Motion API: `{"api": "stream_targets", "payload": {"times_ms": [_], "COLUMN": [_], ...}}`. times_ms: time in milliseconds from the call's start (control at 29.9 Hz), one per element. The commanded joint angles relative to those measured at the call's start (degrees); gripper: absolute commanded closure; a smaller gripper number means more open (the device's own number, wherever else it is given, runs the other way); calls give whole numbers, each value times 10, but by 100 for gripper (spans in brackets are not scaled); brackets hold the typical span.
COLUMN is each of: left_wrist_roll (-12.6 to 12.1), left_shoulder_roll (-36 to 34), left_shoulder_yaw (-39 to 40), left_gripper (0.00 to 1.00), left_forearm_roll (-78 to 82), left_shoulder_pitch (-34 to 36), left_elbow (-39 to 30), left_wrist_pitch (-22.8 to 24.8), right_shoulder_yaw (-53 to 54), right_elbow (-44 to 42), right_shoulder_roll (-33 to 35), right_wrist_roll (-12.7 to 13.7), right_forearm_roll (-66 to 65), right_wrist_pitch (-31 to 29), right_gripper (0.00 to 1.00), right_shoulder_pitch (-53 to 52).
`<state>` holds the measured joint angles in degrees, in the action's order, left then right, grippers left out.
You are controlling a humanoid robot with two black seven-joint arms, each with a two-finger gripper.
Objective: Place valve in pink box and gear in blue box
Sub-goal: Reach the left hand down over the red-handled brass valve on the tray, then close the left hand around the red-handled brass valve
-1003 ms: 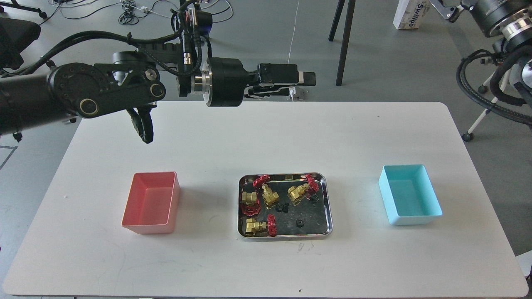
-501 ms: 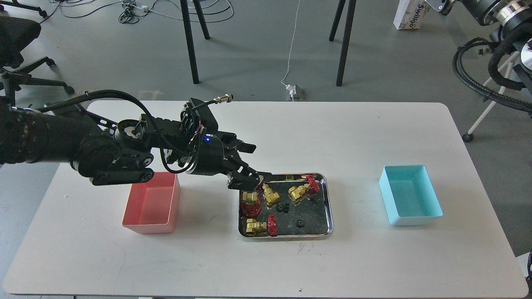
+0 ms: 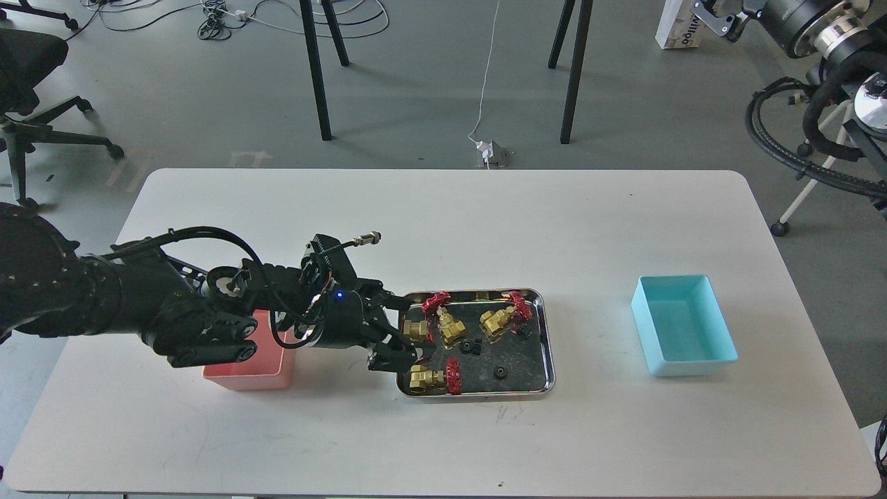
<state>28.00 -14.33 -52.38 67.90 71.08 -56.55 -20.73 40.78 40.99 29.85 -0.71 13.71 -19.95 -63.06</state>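
A steel tray [image 3: 548,346] at the table's middle holds several brass valves with red handwheels and four tiny black gears [image 3: 472,346]. My left gripper [image 3: 402,333] is low at the tray's left edge. Its fingers are spread, one above and one below the leftmost valve [image 3: 416,330], and I cannot tell if they touch it. The pink box [image 3: 249,375] lies left of the tray, partly hidden by my left arm. The blue box [image 3: 682,324] stands empty at the right. My right gripper [image 3: 710,17] is small, high at the top right and off the table.
Other valves lie at the tray's top middle [image 3: 449,324], top right [image 3: 500,319] and bottom left [image 3: 433,378]. More gears lie at the bottom middle [image 3: 497,373] and the right [image 3: 524,331]. Chair and table legs and cables stand on the floor beyond the table.
My left arm has swung down from high above the table's far edge to the tray's left side, its fingers now around the leftmost valve. The right arm has shifted slightly.
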Motion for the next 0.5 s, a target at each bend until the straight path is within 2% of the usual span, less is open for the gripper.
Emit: {"api": "stream_targets", "payload": {"times_ms": [0,468], "left_wrist_roll": [0,0], "left_shoulder_roll": [0,16], "left_shoulder_yaw": [1,2], "left_gripper": [8,35], "left_forearm_roll": [2,5], "left_shoulder_pitch": [-16,-31], "left_elbow": [20,45], "left_wrist_pitch": [-5,-7], "right_shoulder_yaw": [-4,-7], "right_elbow": [1,2], "right_shoulder_roll": [-1,-1], "right_wrist_roll": [3,3], "right_forearm_roll": [0,0], "right_wrist_pitch": [0,0], "right_gripper": [0,0], "right_shoulder_pitch": [3,12]}}
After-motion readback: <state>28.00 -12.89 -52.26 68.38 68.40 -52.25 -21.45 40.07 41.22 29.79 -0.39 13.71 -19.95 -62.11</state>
